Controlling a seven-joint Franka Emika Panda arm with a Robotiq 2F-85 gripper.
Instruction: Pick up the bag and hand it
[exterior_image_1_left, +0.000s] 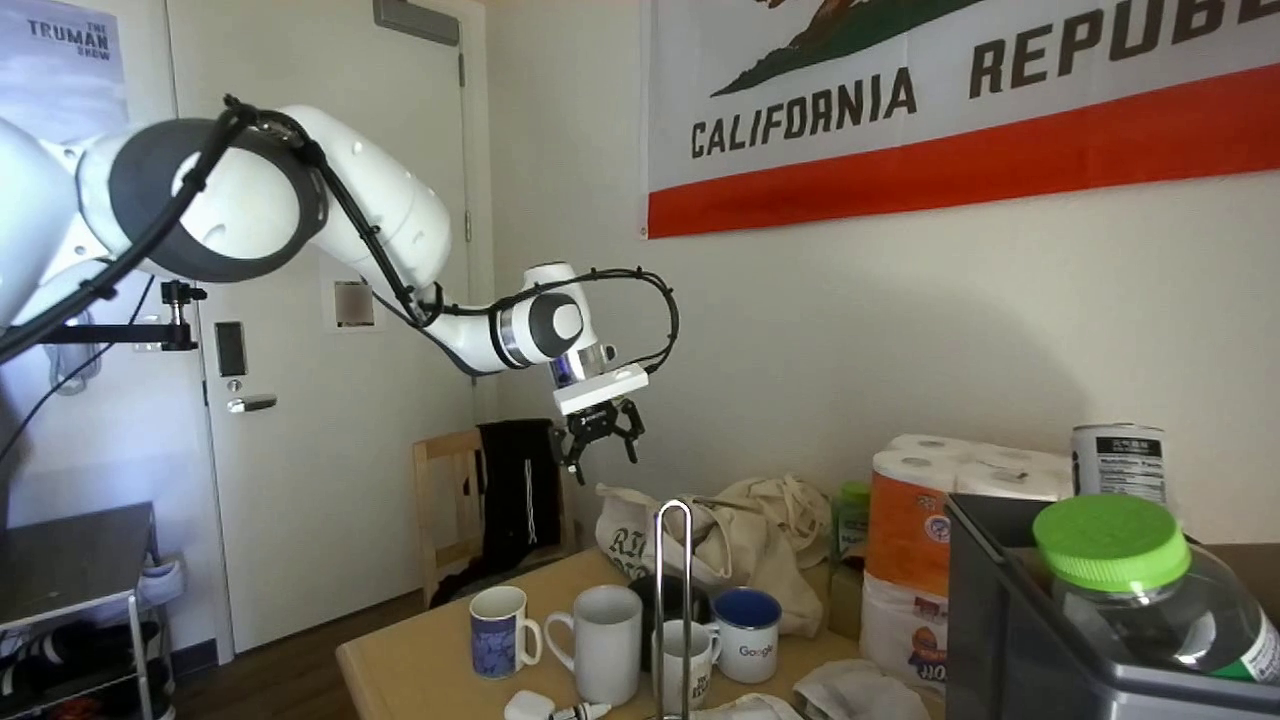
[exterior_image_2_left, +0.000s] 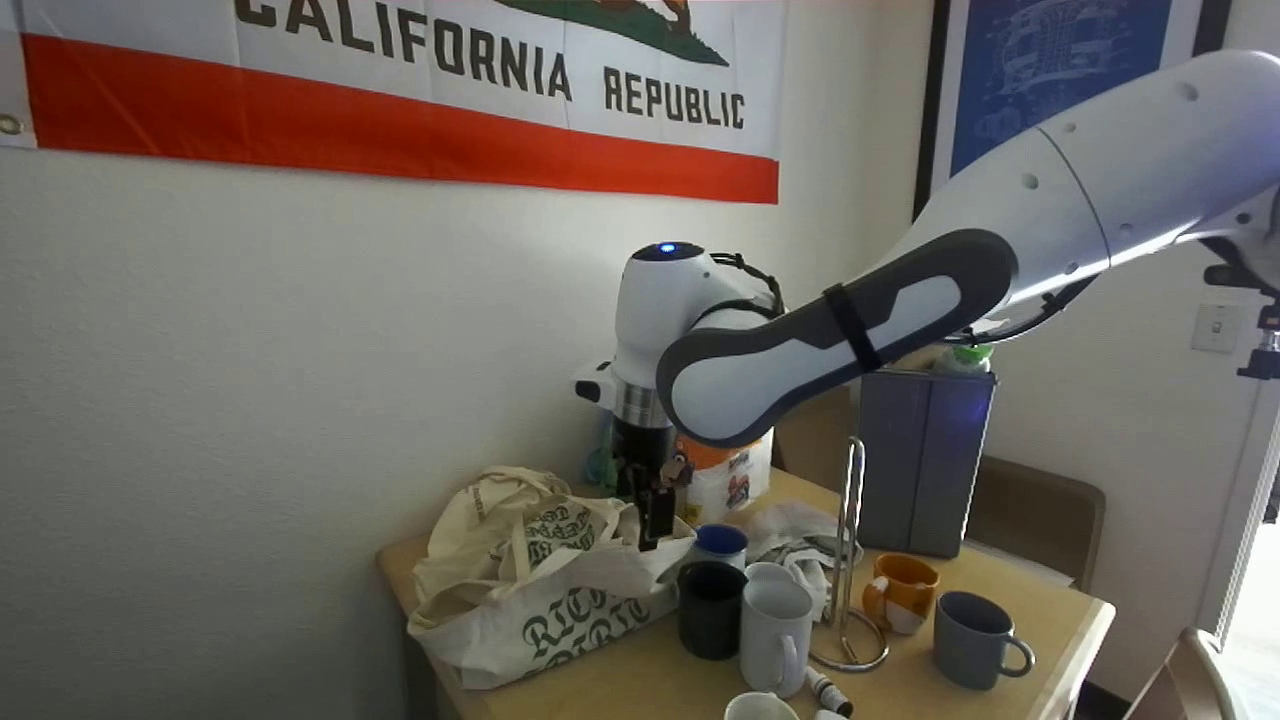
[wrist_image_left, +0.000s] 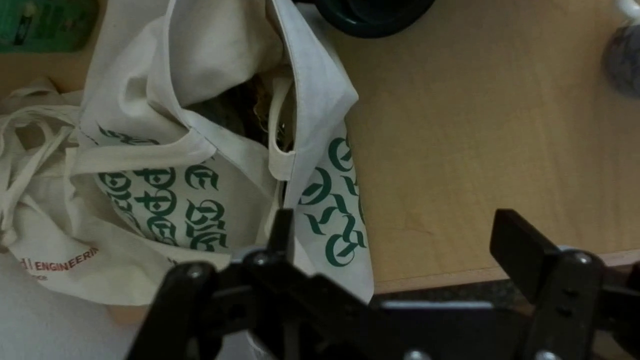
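In the wrist view the black fingers (wrist_image_left: 525, 255) come nearest, set wide apart. Past them the cream canvas tote bag (wrist_image_left: 245, 195) slumps on the wooden table (wrist_image_left: 450, 140), near its edge, mouth gaping, sides printed in green blackletter; what lies inside is too dim to name. The fingers hang higher than the tote bag and apart from it. Just beside it lies a second cream bag (wrist_image_left: 75, 275) with "ENGINEERING" in red. In an exterior view, a black mug (exterior_image_2_left: 710, 620) and a tall white mug (exterior_image_2_left: 768, 628) stand upright by the tote bag; farther along come an orange-and-white mug (exterior_image_2_left: 902, 592) and a gray mug (exterior_image_2_left: 968, 645), then a dark gray bin (exterior_image_2_left: 920, 460) at the table's far side. A California flag (exterior_image_2_left: 400, 130) hangs on the wall (exterior_image_2_left: 250, 330) above.
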